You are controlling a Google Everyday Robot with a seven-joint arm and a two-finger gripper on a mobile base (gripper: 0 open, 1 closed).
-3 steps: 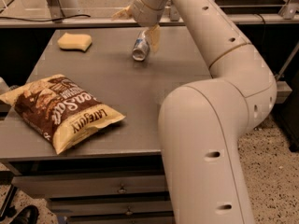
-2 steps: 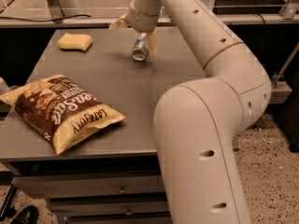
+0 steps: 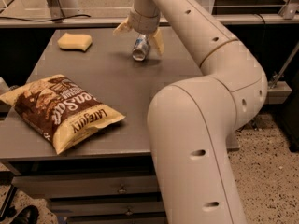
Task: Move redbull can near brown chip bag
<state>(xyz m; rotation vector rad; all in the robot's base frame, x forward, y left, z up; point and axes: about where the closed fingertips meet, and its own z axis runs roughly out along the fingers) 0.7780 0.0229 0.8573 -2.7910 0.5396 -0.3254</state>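
Nearest, the brown chip bag lies flat at the front left of the table, well apart from the redbull can, which lies on its side near the far edge, long axis running roughly toward the camera. Just above the can hangs the gripper, its fingers spread wide to either side of it, neither visibly clamping it.

I am reading "LATE JULY" in dark letters along the yellow-cream edge of the brown chip bag, which is lying at the near left. Its large white lettering is looking like "Sea Salt". I am making out no words on the redbull can, which is lying at the far side just below the gripper and its spread fingers.
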